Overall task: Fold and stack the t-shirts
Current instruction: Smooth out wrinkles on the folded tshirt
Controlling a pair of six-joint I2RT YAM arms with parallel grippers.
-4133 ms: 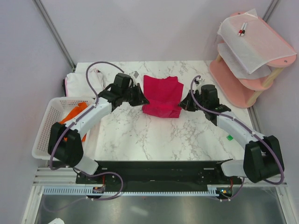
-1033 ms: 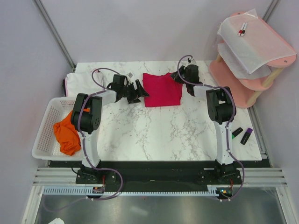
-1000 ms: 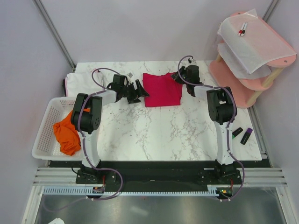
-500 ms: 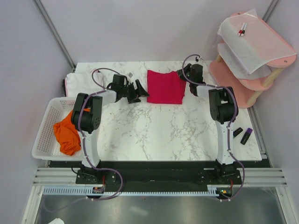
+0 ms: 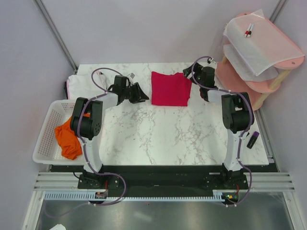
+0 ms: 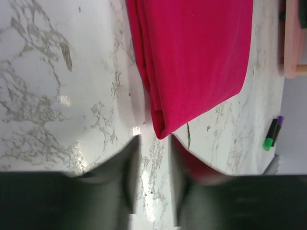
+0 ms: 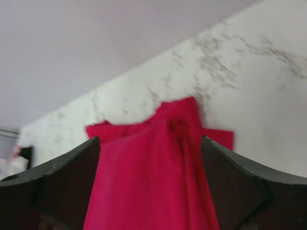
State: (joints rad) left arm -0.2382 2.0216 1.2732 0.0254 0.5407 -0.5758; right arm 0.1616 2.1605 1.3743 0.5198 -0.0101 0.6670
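Top external view of a marble table (image 5: 158, 139) with two robot arms reaching to its far side. A crimson-red t-shirt (image 5: 171, 89), folded into a neat rectangle, lies flat at the far middle of the table. The left gripper (image 5: 143, 96) sits just left of the shirt, its jaws narrowly parted over bare marble with nothing between them. In the left wrist view, a folded corner of the shirt lies just beyond the fingertips (image 6: 128, 163). The right gripper (image 5: 189, 75) is at the shirt's far right corner with its jaws spread wide. Its wrist view shows red cloth between the two fingers (image 7: 57, 187), and whether it touches them cannot be told. A white t-shirt (image 5: 79, 85) lies at the table's far left edge. An orange t-shirt (image 5: 68, 136) lies bunched in a white mesh basket (image 5: 45, 143) on the left.
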